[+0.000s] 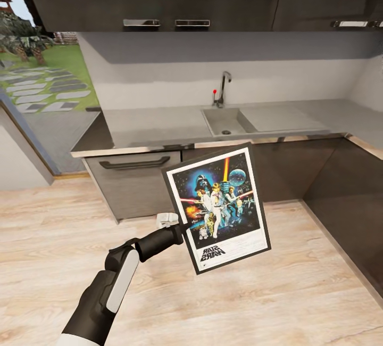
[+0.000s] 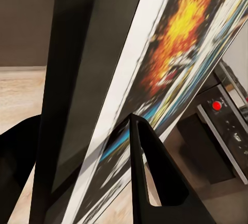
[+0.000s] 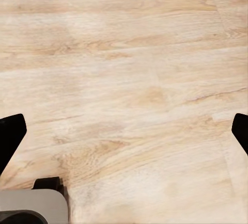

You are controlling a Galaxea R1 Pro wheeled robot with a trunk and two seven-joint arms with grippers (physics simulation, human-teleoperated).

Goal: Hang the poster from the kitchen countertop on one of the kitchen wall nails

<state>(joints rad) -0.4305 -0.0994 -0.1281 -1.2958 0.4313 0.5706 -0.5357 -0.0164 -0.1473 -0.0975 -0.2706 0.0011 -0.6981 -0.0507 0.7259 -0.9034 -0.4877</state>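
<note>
Out over the wooden floor (image 1: 255, 303), your left gripper (image 1: 181, 227) is clamped on the left edge of the poster (image 1: 218, 207), holding it tilted in the air in front of the dark cabinet fronts, below the kitchen countertop (image 1: 159, 128) with its sink (image 1: 226, 121). Your right gripper (image 3: 124, 131) hangs with its fingers (image 3: 10, 133) spread wide over bare floor.

Pale wooden floor (image 3: 129, 79) spreads out below, its planks streaked with darker grain. The right tool (image 3: 124, 131) hangs above it with its two dark fingertips (image 3: 10, 133) spread wide apart. A grey rounded part (image 3: 31, 206) sits beside one fingertip.
</note>
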